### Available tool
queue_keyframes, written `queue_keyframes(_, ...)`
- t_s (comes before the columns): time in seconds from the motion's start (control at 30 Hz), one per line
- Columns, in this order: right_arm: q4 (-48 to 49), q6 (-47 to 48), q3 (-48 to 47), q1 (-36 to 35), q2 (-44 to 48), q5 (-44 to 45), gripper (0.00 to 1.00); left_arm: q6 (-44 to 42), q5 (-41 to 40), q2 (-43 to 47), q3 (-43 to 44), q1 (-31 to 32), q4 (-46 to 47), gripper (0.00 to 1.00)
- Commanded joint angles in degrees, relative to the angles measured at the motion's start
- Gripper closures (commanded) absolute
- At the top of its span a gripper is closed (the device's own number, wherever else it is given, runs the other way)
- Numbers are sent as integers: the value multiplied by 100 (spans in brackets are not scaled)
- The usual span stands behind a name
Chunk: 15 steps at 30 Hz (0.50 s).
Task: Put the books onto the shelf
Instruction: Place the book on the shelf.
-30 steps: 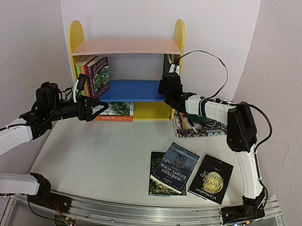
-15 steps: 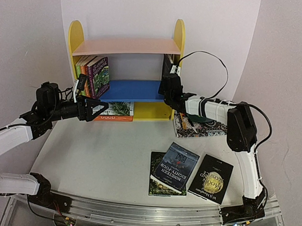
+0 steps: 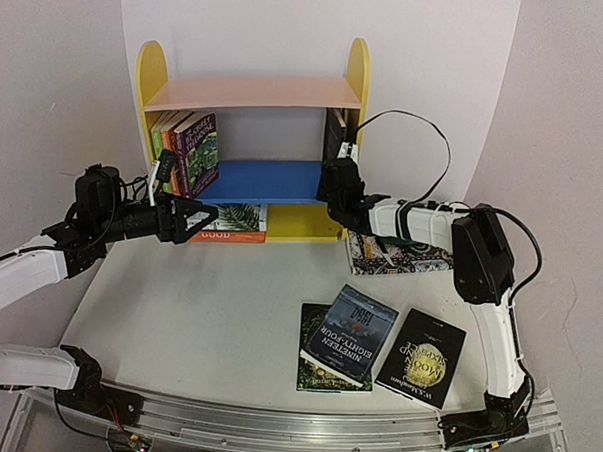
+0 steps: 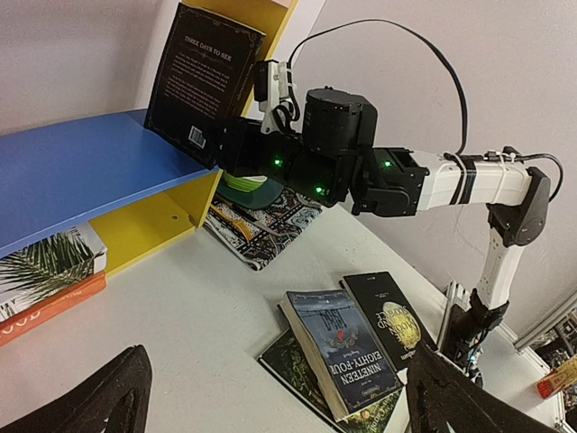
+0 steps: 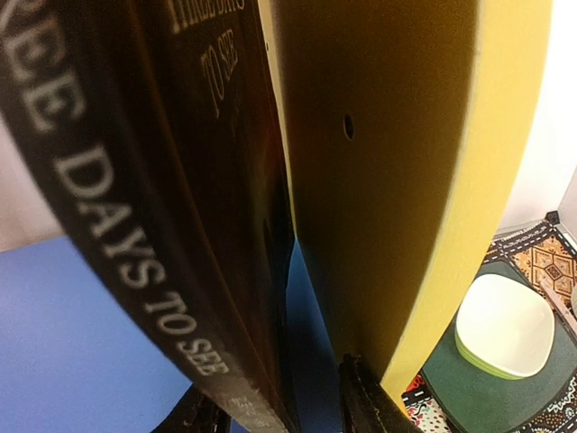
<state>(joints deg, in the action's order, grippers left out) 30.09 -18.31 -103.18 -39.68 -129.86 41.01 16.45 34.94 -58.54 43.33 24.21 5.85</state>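
A black book "Three Days to See" stands at the right end of the shelf's blue board, leaning on the yellow side panel. My right gripper is at its lower spine, jaws open, with a gap between the right finger and the book. Several books stand at the board's left end, and a palm-leaf book lies on an orange one below. On the table lie a "Nineteen Eighty-Four" paperback over a green one, and a black "Moon" book. My left gripper hovers open and empty.
A patterned cloth mat with a green bowl on it lies right of the shelf, under my right forearm. The right arm's cable loops up beside the shelf. Walls close in behind and on both sides.
The right jaws have spread wider around the black book, and the right wrist has sunk a little and eased back from the shelf. The left arm has held still.
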Motion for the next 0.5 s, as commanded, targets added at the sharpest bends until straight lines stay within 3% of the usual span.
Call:
queue_keyframes(0.0,306,71,51,0,500,175,57,-36,118,-25,147,-3,140,0)
queue_keyframes(0.3,358,233,91,-23,559,266,55,-20,145,-60,176,-3,138,0)
queue_keyframes(0.47,377,279,83,-34,562,267,59,-19,173,-103,192,-3,142,0)
